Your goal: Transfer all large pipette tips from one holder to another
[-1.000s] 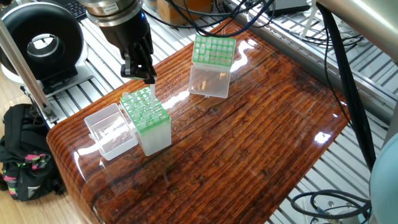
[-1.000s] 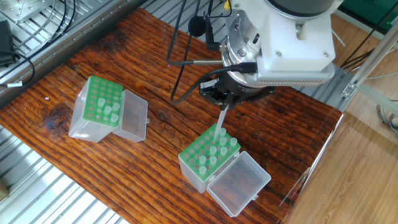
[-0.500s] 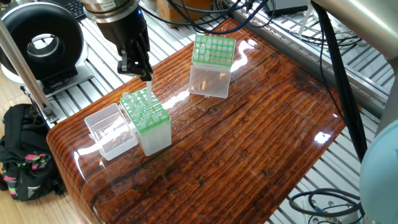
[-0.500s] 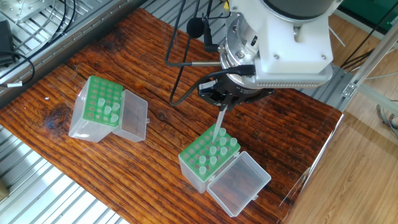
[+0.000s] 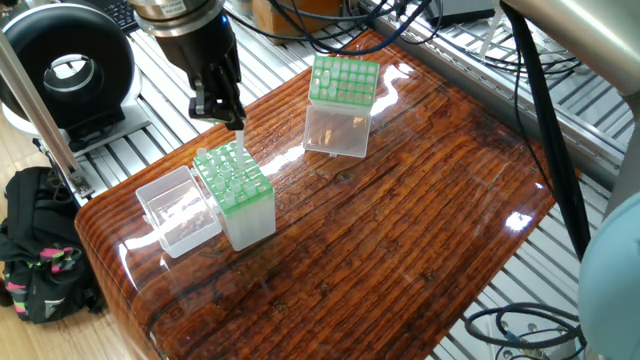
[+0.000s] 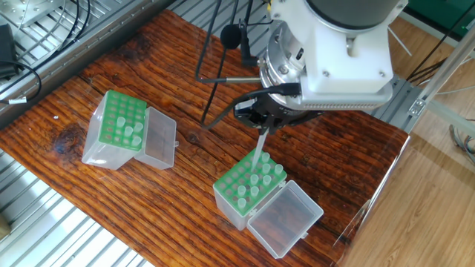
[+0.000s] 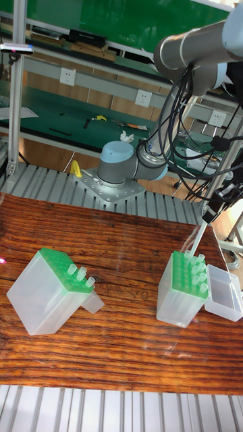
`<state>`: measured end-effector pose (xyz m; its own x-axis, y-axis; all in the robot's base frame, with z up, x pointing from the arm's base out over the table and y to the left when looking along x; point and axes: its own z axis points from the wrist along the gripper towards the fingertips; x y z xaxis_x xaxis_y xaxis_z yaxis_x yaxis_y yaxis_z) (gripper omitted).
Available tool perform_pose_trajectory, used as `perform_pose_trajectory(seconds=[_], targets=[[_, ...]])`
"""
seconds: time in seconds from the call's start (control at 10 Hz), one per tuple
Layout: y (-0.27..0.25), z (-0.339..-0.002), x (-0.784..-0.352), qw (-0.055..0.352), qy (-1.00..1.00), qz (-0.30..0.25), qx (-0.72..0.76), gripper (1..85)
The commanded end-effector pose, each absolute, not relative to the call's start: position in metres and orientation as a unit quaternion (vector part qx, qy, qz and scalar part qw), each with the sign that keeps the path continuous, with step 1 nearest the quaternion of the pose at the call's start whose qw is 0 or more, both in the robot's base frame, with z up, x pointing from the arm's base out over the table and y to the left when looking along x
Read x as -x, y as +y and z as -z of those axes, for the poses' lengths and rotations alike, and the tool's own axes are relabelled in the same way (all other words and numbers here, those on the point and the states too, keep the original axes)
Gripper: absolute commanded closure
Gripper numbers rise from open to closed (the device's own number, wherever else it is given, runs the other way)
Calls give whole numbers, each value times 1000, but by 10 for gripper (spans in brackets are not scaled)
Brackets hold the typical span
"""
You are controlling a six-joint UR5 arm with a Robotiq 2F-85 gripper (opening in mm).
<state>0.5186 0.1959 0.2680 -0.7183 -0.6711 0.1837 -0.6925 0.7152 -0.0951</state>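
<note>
My gripper (image 5: 232, 120) (image 6: 266, 126) is shut on one large pipette tip (image 6: 260, 150) (image 7: 196, 244), a slim whitish cone that hangs tilted. Its point is right at the back corner of a green-topped holder (image 5: 240, 192) (image 6: 239, 194) (image 7: 177, 292); whether it is still in a hole I cannot tell. Several more tips (image 6: 253, 180) stand in that holder. A second green-topped holder (image 5: 343, 80) (image 6: 115, 119) (image 7: 42, 291) stands apart on the wooden table, with four tips (image 7: 80, 273) at one edge.
Each holder has a clear lid hinged open beside it: one lid (image 5: 177, 208) (image 6: 284, 219) by the gripper, the other lid (image 5: 336, 131) (image 6: 159, 139) by the far holder. Cables (image 6: 223, 44) hang behind the arm. A black round device (image 5: 70, 70) sits off the table's end.
The gripper has stayed at about the same height with the tip in it. The holders and lids have not moved.
</note>
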Motion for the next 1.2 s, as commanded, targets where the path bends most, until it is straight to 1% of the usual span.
perform_pose_trajectory(seconds=[0.0,0.4,0.5,0.6,0.8,0.9,1.0,1.1], targets=[[198,-264,-520,71,-923,-72,-370,847],[204,-257,-523,68,-922,-61,-375,833],[204,-257,-523,69,-920,-61,-380,810],[204,-257,-522,71,-918,-60,-386,743],[204,-258,-522,71,-915,-59,-392,697],[205,-258,-518,77,-913,-53,-398,627],[207,-258,-517,81,-908,-45,-409,537],[207,-258,-516,81,-907,-42,-412,473]])
